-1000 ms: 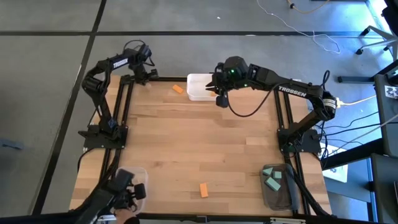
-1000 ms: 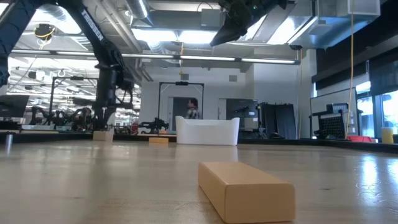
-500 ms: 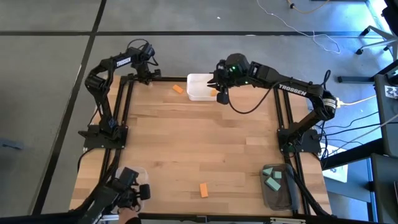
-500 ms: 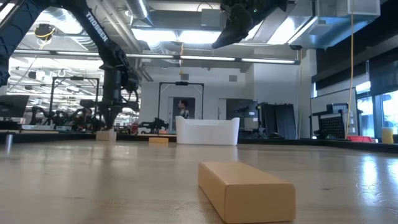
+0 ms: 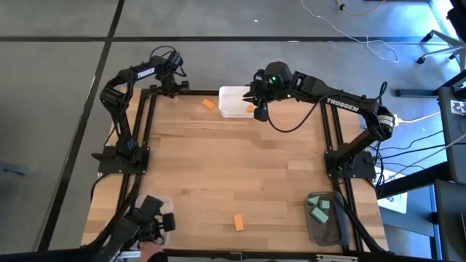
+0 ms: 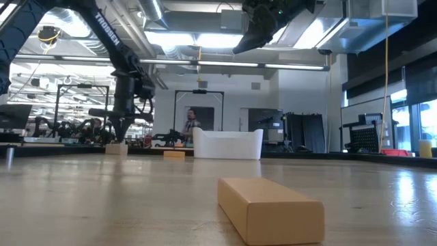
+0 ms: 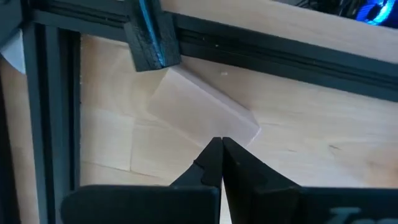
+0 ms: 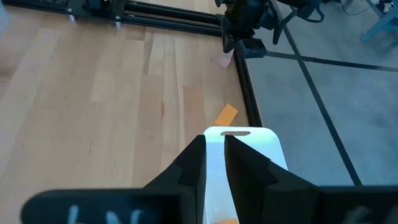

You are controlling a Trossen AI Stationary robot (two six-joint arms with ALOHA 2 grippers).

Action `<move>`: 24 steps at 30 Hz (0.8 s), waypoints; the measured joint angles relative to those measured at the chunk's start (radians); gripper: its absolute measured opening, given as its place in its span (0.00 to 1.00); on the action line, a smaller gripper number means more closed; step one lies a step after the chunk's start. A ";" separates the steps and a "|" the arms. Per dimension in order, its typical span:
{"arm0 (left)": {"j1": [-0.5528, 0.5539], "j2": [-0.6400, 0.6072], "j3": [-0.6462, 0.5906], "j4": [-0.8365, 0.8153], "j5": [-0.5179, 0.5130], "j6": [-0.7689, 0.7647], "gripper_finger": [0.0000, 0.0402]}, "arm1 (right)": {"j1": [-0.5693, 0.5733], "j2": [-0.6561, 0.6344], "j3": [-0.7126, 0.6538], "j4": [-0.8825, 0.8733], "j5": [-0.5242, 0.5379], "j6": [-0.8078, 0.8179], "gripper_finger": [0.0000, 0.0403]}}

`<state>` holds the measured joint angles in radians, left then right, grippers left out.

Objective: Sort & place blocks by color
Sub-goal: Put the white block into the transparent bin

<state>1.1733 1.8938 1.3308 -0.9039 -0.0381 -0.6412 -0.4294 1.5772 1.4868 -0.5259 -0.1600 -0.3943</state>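
Left end effector (image 7: 221, 149) now lower, fingers together above tan block (image 7: 205, 118); right (image 8: 214, 149) nearly together

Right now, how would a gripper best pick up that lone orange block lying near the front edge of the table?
Probably from straight above. The orange block is a short bar lying flat with bare table all around it, so fingers could close across its two long, narrow sides near the middle; gripping end to end looks too wide.

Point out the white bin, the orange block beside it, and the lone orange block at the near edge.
white bin (image 5: 231, 102): high view, on its bare floor.
orange block beside it (image 5: 209, 104): high view, top face.
lone orange block (image 5: 238, 222): high view, top face.
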 joint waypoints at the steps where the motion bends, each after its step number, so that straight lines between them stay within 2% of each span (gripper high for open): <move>1: 0.005 0.000 0.000 0.000 0.000 -0.004 0.00 | 0.000 0.000 0.000 0.000 0.000 0.000 0.15; 15: 0.011 0.066 0.020 -0.017 0.042 0.002 0.00 | 0.000 0.000 0.000 0.001 -0.001 0.000 0.15; 24: -0.025 0.080 0.133 -0.114 0.118 0.108 0.00 | 0.000 0.000 0.000 0.003 -0.001 0.000 0.15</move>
<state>1.1485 1.9741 1.4638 -1.0184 0.0801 -0.5336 -0.4294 1.5772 1.4868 -0.5228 -0.1608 -0.3943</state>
